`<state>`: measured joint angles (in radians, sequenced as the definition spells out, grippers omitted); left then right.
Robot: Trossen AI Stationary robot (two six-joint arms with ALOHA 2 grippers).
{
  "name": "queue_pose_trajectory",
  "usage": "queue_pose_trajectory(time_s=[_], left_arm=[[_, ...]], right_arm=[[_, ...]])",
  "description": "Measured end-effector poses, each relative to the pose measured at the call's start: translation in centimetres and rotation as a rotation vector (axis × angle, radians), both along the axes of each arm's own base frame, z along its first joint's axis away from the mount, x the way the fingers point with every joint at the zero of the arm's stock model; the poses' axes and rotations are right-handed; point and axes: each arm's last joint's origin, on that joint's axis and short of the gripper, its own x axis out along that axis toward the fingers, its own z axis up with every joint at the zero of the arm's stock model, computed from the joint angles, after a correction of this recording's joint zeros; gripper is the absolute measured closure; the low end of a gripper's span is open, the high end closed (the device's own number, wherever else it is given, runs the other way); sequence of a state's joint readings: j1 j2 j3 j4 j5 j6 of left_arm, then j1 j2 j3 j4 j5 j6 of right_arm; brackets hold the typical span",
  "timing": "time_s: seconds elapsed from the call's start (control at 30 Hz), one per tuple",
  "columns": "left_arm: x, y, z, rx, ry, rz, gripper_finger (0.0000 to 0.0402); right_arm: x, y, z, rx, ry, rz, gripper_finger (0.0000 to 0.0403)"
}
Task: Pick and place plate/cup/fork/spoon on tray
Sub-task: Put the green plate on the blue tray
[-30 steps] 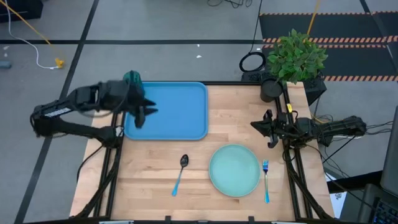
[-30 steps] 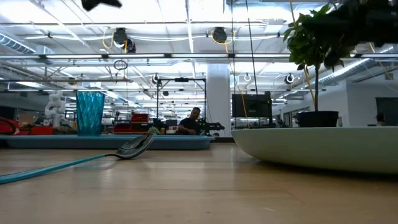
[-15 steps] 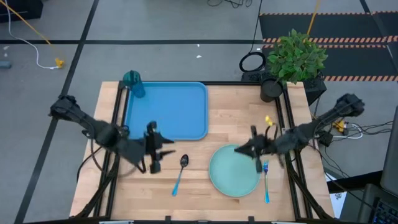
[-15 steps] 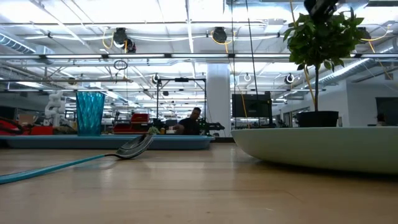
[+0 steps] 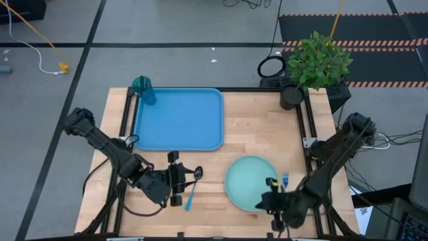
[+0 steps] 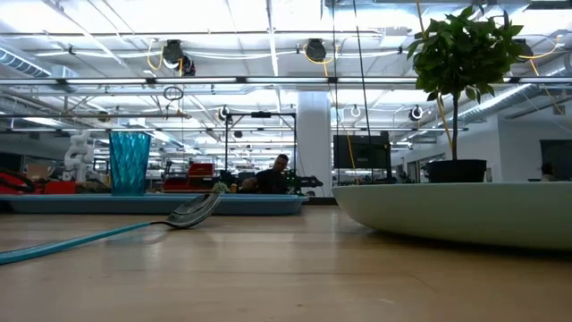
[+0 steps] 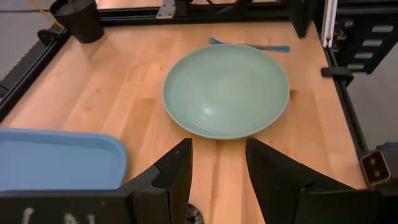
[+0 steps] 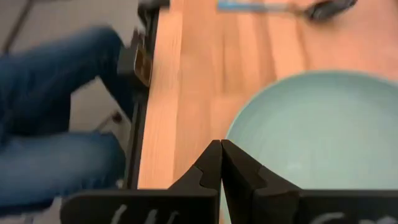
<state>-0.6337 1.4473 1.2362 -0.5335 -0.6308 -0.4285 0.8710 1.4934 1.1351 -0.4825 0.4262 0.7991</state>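
Note:
The blue tray (image 5: 179, 119) lies at the far left, and the teal cup (image 5: 142, 86) stands upright at its far-left corner. The mint plate (image 5: 249, 182) rests flat near the table's near edge. The spoon (image 5: 194, 182) lies to its left and the blue-handled fork (image 5: 285, 179) to its right. My left gripper (image 5: 178, 179) is open just left of the spoon and faces the plate (image 7: 227, 90). My right gripper (image 5: 269, 199) is shut over the plate's near-right rim (image 8: 249, 118). My right gripper hangs shut over the plate's near-right rim; I cannot tell whether it touches the plate. My left gripper touches nothing.
A potted plant (image 5: 314, 63) stands at the far right corner in a dark pot (image 7: 78, 18). A person's legs in blue jeans (image 8: 56, 143) show beyond the table's edge. Bare wood lies between the tray and the plate.
My left gripper has left the tray and gone toward the near edge, ending beside the spoon. My right gripper has gone from the table's right side toward the near edge, over the plate's near-right rim. The cup stays standing on the tray.

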Motion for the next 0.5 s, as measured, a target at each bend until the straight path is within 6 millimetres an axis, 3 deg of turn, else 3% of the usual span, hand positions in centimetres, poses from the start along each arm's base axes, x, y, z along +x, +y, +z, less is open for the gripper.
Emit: queue_pose_trajectory(time_s=[0.23, 0.5], left_arm=[[0.3, -0.1, 0.3, -0.027, -0.037, 0.004, 0.025], [0.4, -0.1, 0.4, -0.034, -0.052, 0.002, 0.025]], right_arm=[[0.0, 2.9, -2.8, -0.078, 0.184, 0.079, 0.039], [-0.4, 3.7, -5.5, -0.187, 0.258, 0.088, 0.0317]])
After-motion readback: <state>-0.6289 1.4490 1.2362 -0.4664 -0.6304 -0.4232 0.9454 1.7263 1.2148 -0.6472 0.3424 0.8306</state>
